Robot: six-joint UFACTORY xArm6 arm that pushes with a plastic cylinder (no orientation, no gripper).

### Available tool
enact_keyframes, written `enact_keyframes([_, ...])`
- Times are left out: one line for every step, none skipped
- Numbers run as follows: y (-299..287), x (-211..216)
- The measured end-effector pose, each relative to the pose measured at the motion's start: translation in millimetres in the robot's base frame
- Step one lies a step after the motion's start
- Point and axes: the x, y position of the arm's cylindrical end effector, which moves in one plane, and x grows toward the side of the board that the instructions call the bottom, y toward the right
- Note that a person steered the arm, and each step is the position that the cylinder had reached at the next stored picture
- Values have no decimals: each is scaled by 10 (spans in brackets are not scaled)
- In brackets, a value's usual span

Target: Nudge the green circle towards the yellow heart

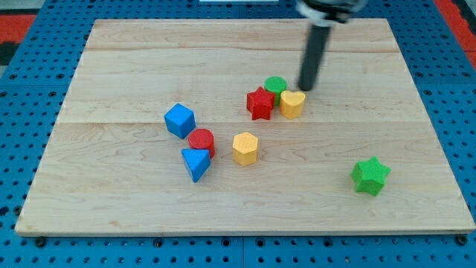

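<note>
Arm cut off at the view's top: only a blurred dark mount shows, w/ the straight rod dropping from it, leaning slightly toward the view's left as it descends. My tip is down at the wooden board, just to the view's upper right of the yellow heart and right of the green circle; whether it touches either can't be told. The rod holds nothing.

Green circle is partly hidden: the red star and yellow heart stand in front, covering its lower part. All three are packed tight, circle at the back, apparently touching the heart.

Toward the view's lower left, a 2nd cluster: blue cube, red cylinder, blue triangle-ish block, w/ a yellow hexagon just right of them. Green star sits well apart, lower right. Blue pegboard surrounds the board.
</note>
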Motion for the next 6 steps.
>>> enact_keyframes([-361, -26])
enact_keyframes([-565, -62])
enact_keyframes([-1253, -96])
enact_keyframes([-1122, 206])
enact_keyframes([-688, 269])
enact_keyframes([-781, 591])
